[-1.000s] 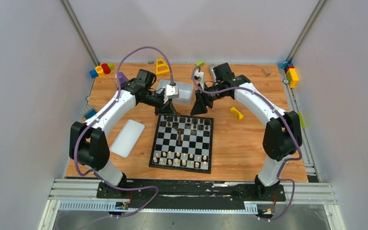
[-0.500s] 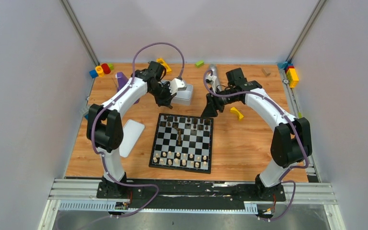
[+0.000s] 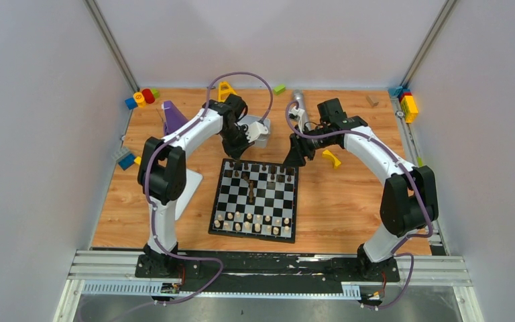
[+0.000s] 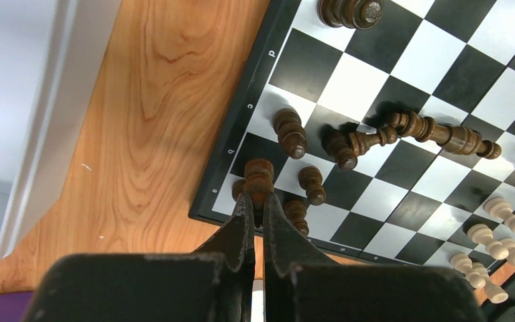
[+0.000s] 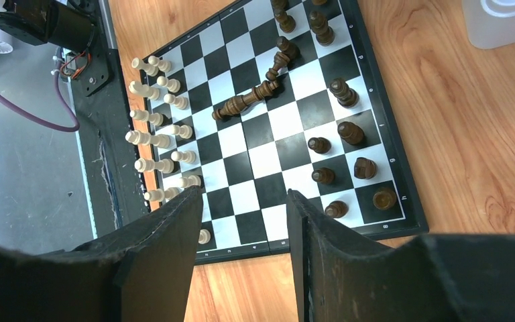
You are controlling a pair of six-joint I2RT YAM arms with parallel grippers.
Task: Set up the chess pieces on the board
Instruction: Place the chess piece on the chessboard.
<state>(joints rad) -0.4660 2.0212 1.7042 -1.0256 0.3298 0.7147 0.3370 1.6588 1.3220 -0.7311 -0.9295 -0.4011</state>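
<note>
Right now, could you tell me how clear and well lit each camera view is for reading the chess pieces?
Top view: even, soft light, no harsh glare, but the pieces are too small to tell apart. Left wrist: board sharp, soft shadows beside the fallen pieces, dark left fingers blurred near the lens. Right wrist: board sharp too, right fingers dark and soft, hiding the bottom.

Robotics lab cell: plain white walls (image 3: 40, 134), aluminium frame rails (image 3: 107, 272), wooden tabletop (image 3: 349, 201).
</note>
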